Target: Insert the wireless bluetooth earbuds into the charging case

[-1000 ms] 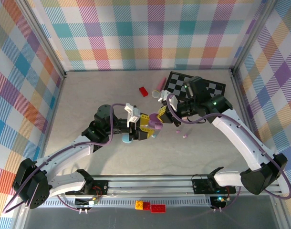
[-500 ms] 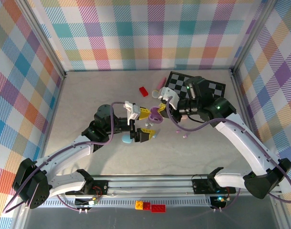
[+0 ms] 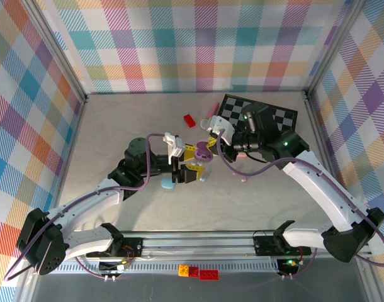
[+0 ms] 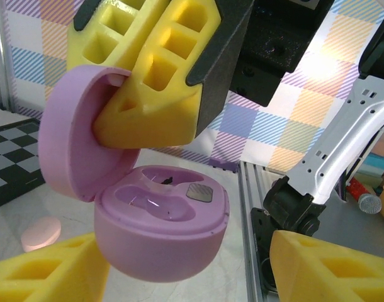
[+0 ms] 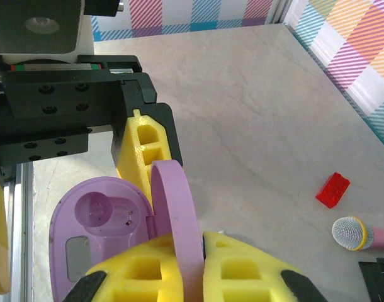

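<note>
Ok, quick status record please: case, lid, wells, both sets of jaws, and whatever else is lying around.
case: purple case, open, held in the air
lid: lid hinged up, pinched by the right gripper, jaws shut on it
wells: wells look empty
left gripper: left gripper, jaws open, one finger on either side of the case base
elsewhere: on the table, a red brick, a toy microphone, a checkerboard and a light blue oval piece
</note>
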Available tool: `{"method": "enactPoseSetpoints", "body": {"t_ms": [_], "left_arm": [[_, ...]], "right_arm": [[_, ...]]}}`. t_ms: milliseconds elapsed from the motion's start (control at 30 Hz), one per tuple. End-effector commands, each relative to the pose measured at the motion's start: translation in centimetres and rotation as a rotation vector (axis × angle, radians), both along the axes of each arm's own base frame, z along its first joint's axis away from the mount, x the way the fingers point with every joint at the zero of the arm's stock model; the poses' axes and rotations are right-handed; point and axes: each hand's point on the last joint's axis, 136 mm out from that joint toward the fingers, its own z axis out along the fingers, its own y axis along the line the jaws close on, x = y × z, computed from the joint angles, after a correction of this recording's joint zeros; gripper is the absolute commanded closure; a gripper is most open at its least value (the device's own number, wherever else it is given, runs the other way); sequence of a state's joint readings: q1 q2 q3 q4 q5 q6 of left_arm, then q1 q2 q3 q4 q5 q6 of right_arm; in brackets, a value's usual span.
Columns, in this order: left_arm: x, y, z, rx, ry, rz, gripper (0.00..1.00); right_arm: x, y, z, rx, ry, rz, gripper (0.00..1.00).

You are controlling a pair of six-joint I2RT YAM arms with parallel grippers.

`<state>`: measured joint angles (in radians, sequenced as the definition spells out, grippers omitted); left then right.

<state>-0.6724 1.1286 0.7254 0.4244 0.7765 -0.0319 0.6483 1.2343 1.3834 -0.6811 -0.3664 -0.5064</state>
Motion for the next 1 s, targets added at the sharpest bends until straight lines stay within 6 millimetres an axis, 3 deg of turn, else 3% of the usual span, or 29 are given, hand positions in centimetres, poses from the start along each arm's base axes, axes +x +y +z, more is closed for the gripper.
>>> {"method": "enactPoseSetpoints", "body": {"t_ms": [0, 500, 767, 967], "left_arm": [[-0.5, -0.2, 1.2, -0.026, -0.064, -0.032, 0.35], [-0.4, -0.3, 1.3, -0.029, -0.068, -0.032, 0.37], [-0.4, -0.3, 1.2, -0.028, -0.061, -0.036, 0.44], [-0.4, -0.3, 1.1, -0.027, -0.056, -0.035, 0.57]], "right_arm": [[-0.7, 0.6, 0.0, 0.017, 0.018, 0.046, 1.0], [-1.6, 1.0, -0.3, 0.018, 0.068, 0.094, 1.0], [-1.7, 1.1, -0.3, 0.023, 0.073, 0.1, 1.0], [-1.7, 1.1, -0.2, 0.024, 0.071, 0.103, 1.0]]}}
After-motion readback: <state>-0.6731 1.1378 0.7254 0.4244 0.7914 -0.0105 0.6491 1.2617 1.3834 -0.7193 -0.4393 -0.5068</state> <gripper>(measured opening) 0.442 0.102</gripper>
